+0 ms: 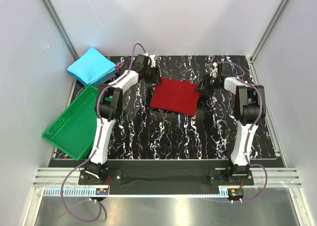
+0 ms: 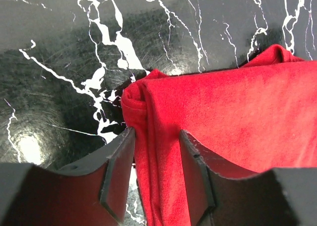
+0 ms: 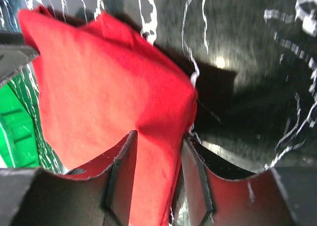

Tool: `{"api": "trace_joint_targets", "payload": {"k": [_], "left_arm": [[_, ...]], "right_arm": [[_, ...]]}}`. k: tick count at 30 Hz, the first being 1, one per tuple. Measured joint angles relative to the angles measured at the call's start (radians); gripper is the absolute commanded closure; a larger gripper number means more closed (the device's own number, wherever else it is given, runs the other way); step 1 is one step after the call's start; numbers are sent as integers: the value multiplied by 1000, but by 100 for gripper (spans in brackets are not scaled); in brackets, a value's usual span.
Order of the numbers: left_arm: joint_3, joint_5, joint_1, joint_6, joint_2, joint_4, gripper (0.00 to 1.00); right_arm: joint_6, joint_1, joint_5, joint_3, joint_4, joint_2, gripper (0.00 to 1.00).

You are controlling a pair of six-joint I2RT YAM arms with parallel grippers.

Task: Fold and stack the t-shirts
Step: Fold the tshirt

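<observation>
From above, the dark red t-shirt [image 1: 174, 96] lies folded square mid-mat between both arms. The left gripper [image 1: 154, 78] is at its far-left corner and the right gripper [image 1: 200, 87] at its right corner, elbows bent inward. The cyan-blue t-shirt [image 1: 91, 66] sits folded far left — nearer the left arm. Left wrist: fingers [image 2: 116, 176] partway apart, straddling the flat red edge, not pinching. Right wrist — the same.

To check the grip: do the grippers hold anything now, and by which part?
Nothing looks gripped: left gripper and right gripper stand open astride opposite edges of the red shirt.
</observation>
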Motion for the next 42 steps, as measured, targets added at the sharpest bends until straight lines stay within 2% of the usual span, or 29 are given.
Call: {"api": "trace_joint_targets", "payload": {"k": [5,13,24,30,35,42], "left_arm": [[6,-1,0,24,0,2,48],[82,11,7,33,12,14,50],[93,40,11,28,66,26,55],[105,49,11,12,72,34,62],[98,49,11,-3,72,63,58],[84,49,11,-13,72,86,59]], "right_arm": [[-2,-13,-3,62,-1,35,52],[-4,-55,-4,110,-2,63,59],[-4,-54,-31,143,-4,98,62],[-4,-54,-31,143,-10,105,63],[-4,-54,-31,143,-10,106,62],[-4,-54,-47,143,-10,108,63]]}}
